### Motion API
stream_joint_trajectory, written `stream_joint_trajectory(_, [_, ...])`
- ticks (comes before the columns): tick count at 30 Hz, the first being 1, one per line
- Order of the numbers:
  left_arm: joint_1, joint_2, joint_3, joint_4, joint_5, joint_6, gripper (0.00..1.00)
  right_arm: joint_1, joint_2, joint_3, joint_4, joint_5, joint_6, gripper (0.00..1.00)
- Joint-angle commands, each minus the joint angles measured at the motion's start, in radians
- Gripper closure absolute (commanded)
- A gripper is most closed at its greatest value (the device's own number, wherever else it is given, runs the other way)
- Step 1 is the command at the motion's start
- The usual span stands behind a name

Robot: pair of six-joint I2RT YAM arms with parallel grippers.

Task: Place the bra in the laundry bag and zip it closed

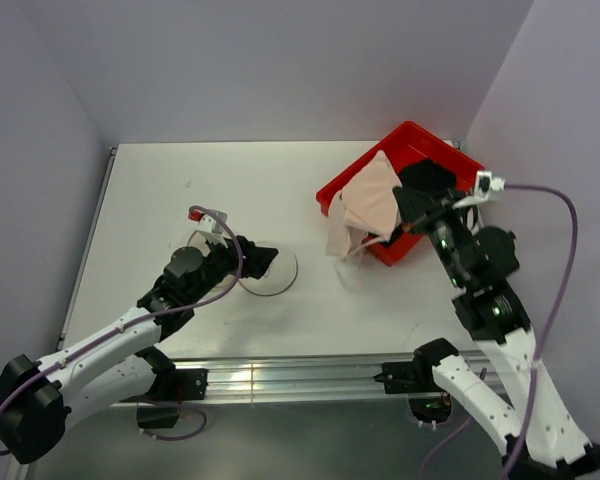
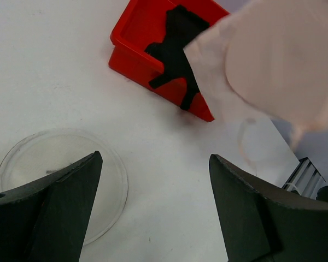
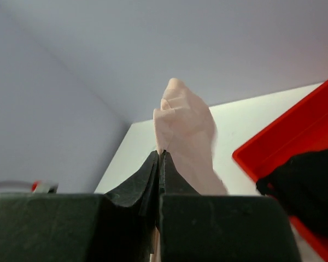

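The bra [image 1: 370,200] is pale pink and hangs lifted over the near left side of the red tray, with my right gripper [image 1: 405,222] shut on its fabric. In the right wrist view the closed jaws [image 3: 160,155] pinch the bra [image 3: 186,125]. The laundry bag [image 1: 275,275] lies flattened as a see-through round disc on the table. My left gripper [image 1: 252,258] hovers over its left part, open and holding nothing. In the left wrist view the bag [image 2: 54,164] shows by the left finger of that gripper [image 2: 153,180], and the bra [image 2: 279,60] hangs at the upper right.
A red tray [image 1: 420,135] stands at the back right with a black garment [image 1: 430,178] in it, also seen in the left wrist view [image 2: 177,46]. Walls close in the table at the back and both sides. A metal rail [image 1: 280,380] runs along the near edge.
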Motion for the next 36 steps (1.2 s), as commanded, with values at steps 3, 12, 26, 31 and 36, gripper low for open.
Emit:
stream_joint_trajectory(3, [-0.005, -0.068, 0.044, -0.026, -0.014, -0.02, 0.14, 0.042, -0.214, -0.136, -0.338, -0.182, 0.06, 1.0])
stream_joint_trajectory(12, [-0.028, 0.061, 0.151, -0.117, 0.004, -0.046, 0.13, 0.044, -0.321, -0.371, -0.547, 0.003, 0.105, 0.17])
stream_joint_trajectory(26, [-0.174, 0.639, 0.482, -0.174, 0.224, 0.089, 0.11, 0.047, -0.254, -0.407, -0.405, 0.026, 0.047, 0.31])
stream_joint_trajectory(31, [-0.235, 0.845, 0.656, -0.26, 0.227, 0.167, 0.11, 0.047, -0.274, -0.455, -0.351, 0.017, 0.058, 0.42])
stream_joint_trajectory(36, [-0.257, 0.941, 0.72, -0.267, 0.283, 0.167, 0.12, 0.047, -0.344, -0.486, -0.332, 0.015, 0.074, 0.46])
